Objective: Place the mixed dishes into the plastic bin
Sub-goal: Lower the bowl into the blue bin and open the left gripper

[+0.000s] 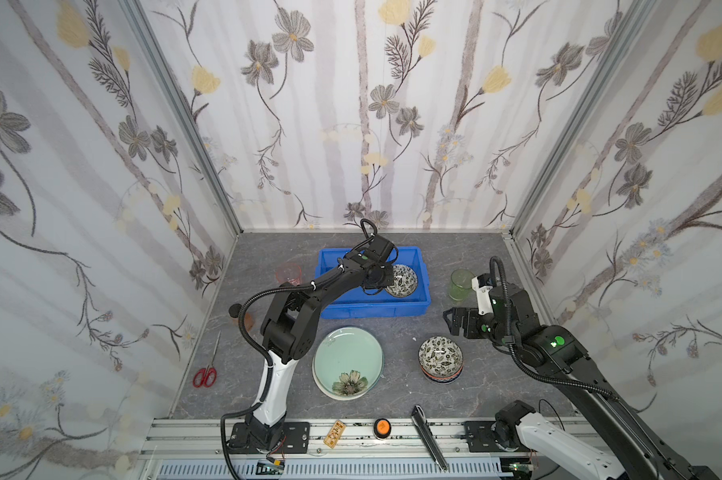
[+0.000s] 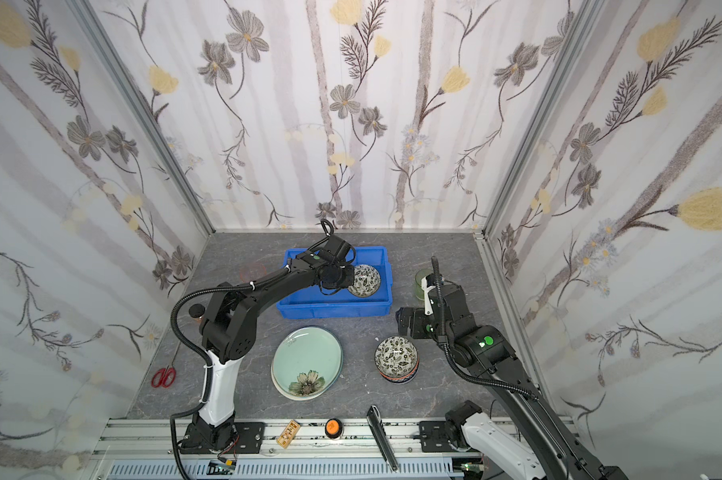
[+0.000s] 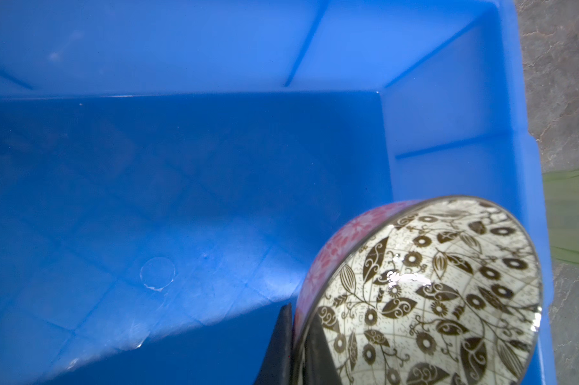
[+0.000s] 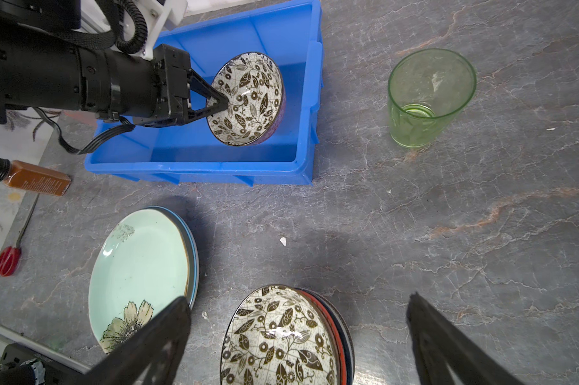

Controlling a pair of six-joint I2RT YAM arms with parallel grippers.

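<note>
My left gripper (image 4: 219,103) is shut on the rim of a small bowl (image 4: 248,96) with a black-and-white leaf inside and a pink outside. The bowl (image 1: 401,280) hangs tilted on edge inside the right end of the blue plastic bin (image 1: 371,311). One of the left gripper's fingers (image 3: 281,343) is outside the rim and the other is inside. I cannot tell whether the bowl (image 3: 431,293) touches the bin floor (image 3: 214,183). My right gripper (image 4: 298,298) is open high above the table, behind a stack of patterned bowls (image 4: 281,340), holding nothing.
Pale green flower plate on a stack (image 1: 346,361) lies in front of the bin. A green tumbler (image 1: 460,284) stands right of the bin, a pink tumbler (image 1: 288,273) left of it. An amber jar (image 4: 31,176) and red-handled scissors (image 1: 205,374) lie at the left edge.
</note>
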